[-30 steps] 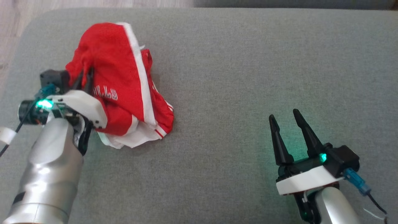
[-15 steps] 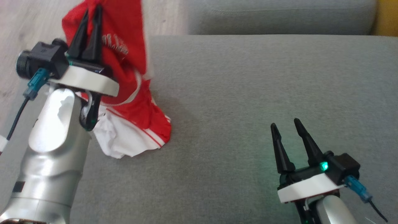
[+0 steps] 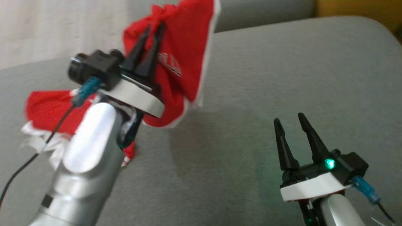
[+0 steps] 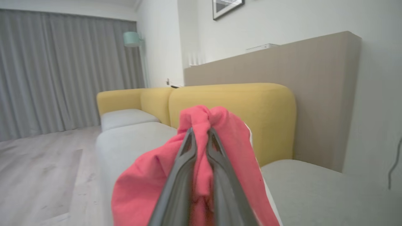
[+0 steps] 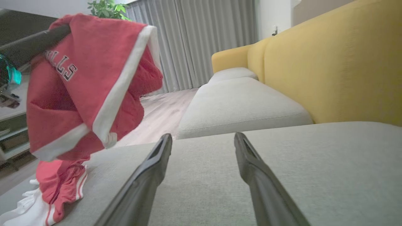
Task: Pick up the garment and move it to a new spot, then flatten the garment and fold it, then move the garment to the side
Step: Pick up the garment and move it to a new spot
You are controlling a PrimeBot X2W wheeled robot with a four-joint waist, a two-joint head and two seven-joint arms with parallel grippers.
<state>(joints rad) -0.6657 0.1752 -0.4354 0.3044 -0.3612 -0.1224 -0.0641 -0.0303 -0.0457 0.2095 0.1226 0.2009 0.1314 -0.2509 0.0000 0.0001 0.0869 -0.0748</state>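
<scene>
- Head view: the left end effector [image 3: 154, 26] is clamped on the red garment [image 3: 188, 47], holding it up above the grey sofa cushion [image 3: 267, 78]. The right end effector [image 3: 289, 118] has its fingers parted, low and well apart from the garment.
- Left wrist view: the fingers pinch a bunched fold of the garment.
- Right wrist view: the fingers are spread wide over the cushion. The garment hangs at the left, its white-trimmed tail touching the cushion.

The left arm [image 3: 91, 150] stands in front of the garment's [image 3: 188, 47] middle, hiding how its raised part joins the part low on the sofa [image 3: 282, 78]. The left tool [image 3: 155, 26] covers the start of the white lettering [image 5: 61, 67]. The head view is smeared, and its upper edge cuts off the garment's top.
</scene>
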